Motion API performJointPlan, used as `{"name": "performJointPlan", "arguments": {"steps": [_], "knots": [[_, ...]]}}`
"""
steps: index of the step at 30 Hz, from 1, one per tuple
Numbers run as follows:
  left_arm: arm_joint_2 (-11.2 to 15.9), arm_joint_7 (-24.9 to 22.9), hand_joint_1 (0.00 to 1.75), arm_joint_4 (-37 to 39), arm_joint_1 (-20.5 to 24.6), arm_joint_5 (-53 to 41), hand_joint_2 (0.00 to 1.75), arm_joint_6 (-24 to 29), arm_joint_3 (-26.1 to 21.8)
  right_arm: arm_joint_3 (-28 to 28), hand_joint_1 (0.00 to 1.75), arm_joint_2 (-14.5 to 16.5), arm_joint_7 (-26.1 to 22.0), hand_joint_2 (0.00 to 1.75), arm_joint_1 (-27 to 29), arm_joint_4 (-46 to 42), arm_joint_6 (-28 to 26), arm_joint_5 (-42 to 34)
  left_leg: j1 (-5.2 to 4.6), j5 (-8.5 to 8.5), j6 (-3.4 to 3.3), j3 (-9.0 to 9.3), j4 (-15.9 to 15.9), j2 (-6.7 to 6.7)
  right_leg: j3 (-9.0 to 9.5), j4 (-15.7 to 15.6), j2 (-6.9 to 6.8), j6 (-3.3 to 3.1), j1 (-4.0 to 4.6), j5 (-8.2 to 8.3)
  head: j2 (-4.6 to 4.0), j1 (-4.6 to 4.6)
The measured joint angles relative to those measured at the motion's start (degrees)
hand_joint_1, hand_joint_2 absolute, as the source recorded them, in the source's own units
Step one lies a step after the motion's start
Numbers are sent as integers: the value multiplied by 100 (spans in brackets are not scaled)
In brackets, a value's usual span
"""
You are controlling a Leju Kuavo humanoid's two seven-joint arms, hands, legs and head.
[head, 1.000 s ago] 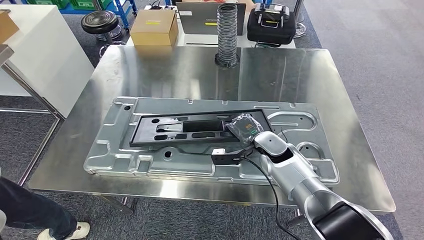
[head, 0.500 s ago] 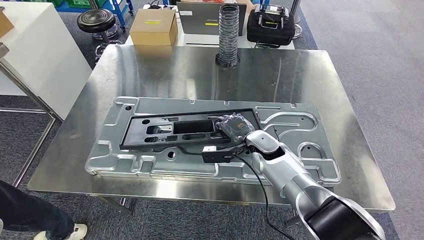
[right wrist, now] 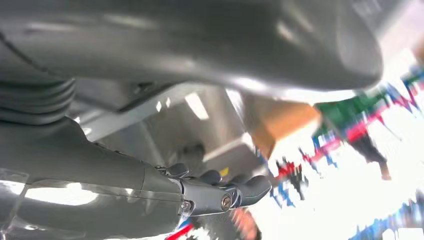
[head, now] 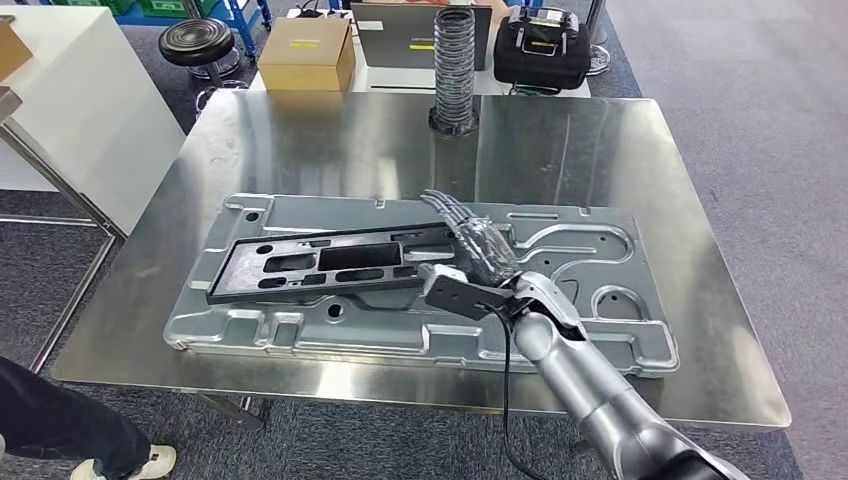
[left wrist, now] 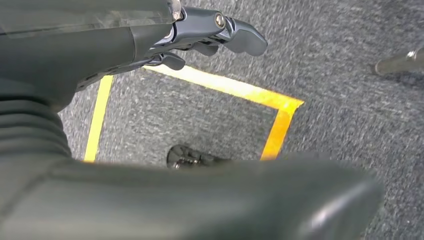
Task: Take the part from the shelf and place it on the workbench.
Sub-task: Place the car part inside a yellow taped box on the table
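The long black part (head: 320, 262) with several cut-outs lies flat on the large grey stamped metal panel (head: 300, 325), which rests on the steel workbench (head: 330, 150). My right hand (head: 478, 245) is at the part's right end, its fingers stretched out straight over the panel and holding nothing. Whether it still touches the part I cannot tell. In the right wrist view the right hand (right wrist: 215, 192) has its fingers extended and nothing between them and the thumb. My left hand (left wrist: 200, 30) hangs over the grey carpet, fingers loosely apart and empty.
A grey ribbed hose (head: 455, 65) stands upright at the bench's far edge. Behind it are a cardboard box (head: 307, 52), a black case (head: 541, 45) and a black stool (head: 196, 42). A white cabinet (head: 80, 110) is at left. A person's leg (head: 50, 425) shows at lower left.
My right hand let go of the black part and its fingers straightened. The part shifted left on the panel and now lies flat.
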State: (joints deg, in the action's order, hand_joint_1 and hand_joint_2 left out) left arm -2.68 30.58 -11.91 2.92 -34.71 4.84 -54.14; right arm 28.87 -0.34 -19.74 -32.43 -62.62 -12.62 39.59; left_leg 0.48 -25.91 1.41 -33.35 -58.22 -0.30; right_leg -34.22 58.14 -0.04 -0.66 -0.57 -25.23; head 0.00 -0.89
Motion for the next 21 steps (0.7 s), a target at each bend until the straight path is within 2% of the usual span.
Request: {"name": "performJointPlan", "arguments": {"steps": [1,2,4,5,6,7,9,10,11,14,16,17,19,20,21], "knots": [[-3,20,0,0,-11,-4,0,2,-20,-103,0,-43,-26,0,181,-291,-49,-87,8,-116,29,-59,-157,2,12,-20,-4,-31,-13,10,0,-6],[-3,38,0,0,-20,-13,0,5,-41,-197,0,-80,-45,0,353,-555,-85,-136,16,-290,55,-177,-443,5,21,-31,-7,-54,-19,14,0,-13],[-2,64,0,0,-26,-38,0,9,-77,-339,0,-148,-63,0,666,-952,-120,-145,23,-675,92,-538,-1254,8,21,-32,-4,-76,-13,10,0,-21],[-2,72,0,0,-30,-49,0,10,-92,-397,0,-178,-65,0,804,-1100,-125,-135,24,-768,100,-680,-1555,8,22,-31,-3,-78,-9,7,0,-21],[-4,78,0,0,-37,-57,0,12,-104,-450,0,-202,-66,0,920,-1225,-126,-123,23,-747,97,-728,-1649,8,25,-30,1,-78,-6,5,0,-21],[-6,82,0,0,-42,-61,0,13,-115,-500,0,-221,-66,0,1012,-1342,-127,-113,23,-609,84,-652,-1485,8,31,-30,7,-75,-5,3,0,-21],[-6,89,0,0,-42,-61,0,21,-135,-577,0,-246,-66,0,1126,-1528,-129,-106,17,-207,29,-242,-648,8,53,-30,20,-60,0,-6,-1,-21],[-4,95,0,0,-34,-62,0,25,-144,-607,0,-256,-66,0,1156,-1601,-130,-101,3,-74,-4,-51,-260,9,60,-28,24,-39,7,-9,-1,-19],[-5,104,0,0,-26,-65,0,30,-151,-632,0,-264,-66,0,1176,-1655,-131,-89,-12,-10,-34,67,-13,9,61,-27,28,-11,12,-10,-1,-18],[-9,139,0,0,-19,-98,0,57,-160,-718,0,-279,-67,0,1219,-1722,-136,-31,-28,7,-116,113,113,4,61,-39,30,97,13,-1,-1,-16],[-19,165,0,0,-18,-131,0,78,-161,-813,0,-303,-105,0,1235,-1742,-179,-15,-3,58,-187,140,180,11,3,112,28,152,12,-120,-1,-10],[-26,174,0,0,-14,-142,0,79,-163,-871,0,-317,-154,0,1250,-1763,-247,-30,9,82,-214,151,208,16,-101,353,28,171,11,-269,-1,-6],[-36,181,0,0,-8,-148,0,68,-171,-1013,0,-332,-328,0,1358,-1859,-536,-135,-2,91,-243,142,210,18,-438,1095,27,194,0,-640,-1,-2],[-41,181,0,0,-10,-143,0,62,-183,-1107,0,-333,-440,0,1457,-1953,-757,-238,-7,89,-247,137,205,13,-585,1412,27,205,-5,-754,-1,-2],[-45,181,0,0,-16,-133,0,60,-197,-1213,0,-332,-559,0,1571,-2077,-1002,-365,-10,85,-249,134,196,5,-653,1559,26,210,-10,-769,-1,-2]]}}
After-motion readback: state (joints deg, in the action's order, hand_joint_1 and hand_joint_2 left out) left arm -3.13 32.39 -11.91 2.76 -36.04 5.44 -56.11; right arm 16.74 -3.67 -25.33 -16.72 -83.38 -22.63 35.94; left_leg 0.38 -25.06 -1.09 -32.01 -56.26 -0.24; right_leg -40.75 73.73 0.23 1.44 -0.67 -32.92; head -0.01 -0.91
